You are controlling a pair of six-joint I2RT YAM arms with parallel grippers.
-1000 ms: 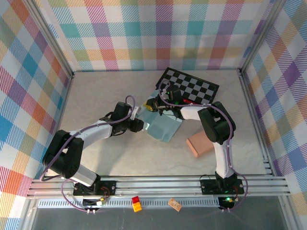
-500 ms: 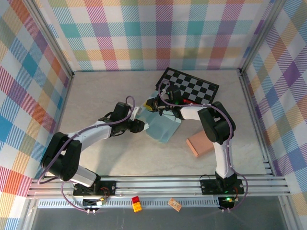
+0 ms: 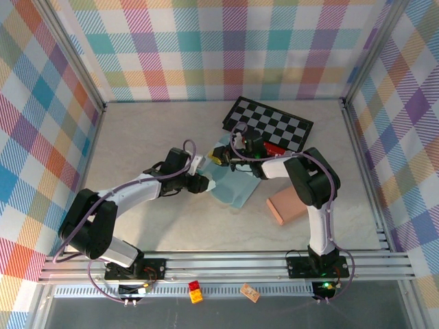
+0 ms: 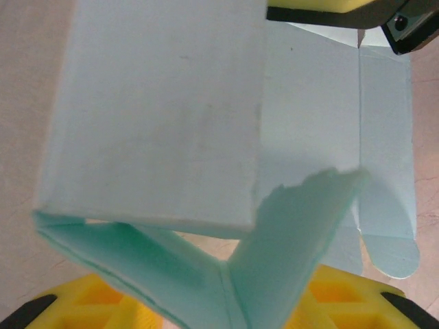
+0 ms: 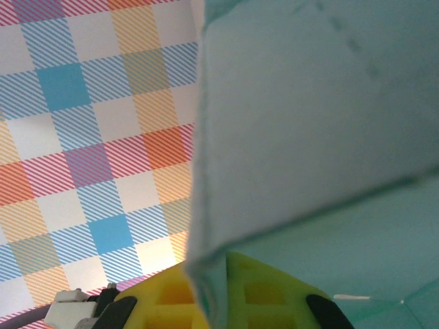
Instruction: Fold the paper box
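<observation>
- Paper box (image 3: 236, 179): thin pale-teal card, matte, part-folded. It lies mid-table, just on the near side of the chequered board, btwn the two grippers.
- Left wrist view of the box: one big rectangular panel is raised, smooth w/ faint scuffs. A straight score line runs down the far panel, w/ a rounded tab at the right end. The near flap is bent into a V and its edge is ragged and fibrous.
- Left gripper (image 3: 204, 184): at the box's left edge. Its yellow moulded-plastic fingers (image 4: 89, 305) stand apart w/ the V-fold running down btwn them. Can't tell if they pinch it.
- Right gripper (image 3: 221, 156): at the box's far corner, closed tight on the card. In the right wrist view the card edge drops btwn the yellow grid-recessed fingers (image 5: 164, 295). A row of short perforation dashes shows on the panel above.
- Table (image 3: 144, 144): pale grey-beige, mottled like stone, matte.
- Chequered board (image 3: 274, 125): flat rectangle of black & white squares, laid at an angle at the back. A red piece (image 3: 278, 149) sits at its near edge, partly hidden by the right arm.
- Tan block (image 3: 287, 208): smooth, rectangular, right of the box and apart from it.
- Walls (image 3: 206, 48): pastel plaid print, w/ alu frame posts.
- Rails (image 3: 226, 264): ribbed alu along the near edge. A small red-yellow brick (image 3: 195, 293) and a small tan bit (image 3: 250, 293) lie in front of them.
</observation>
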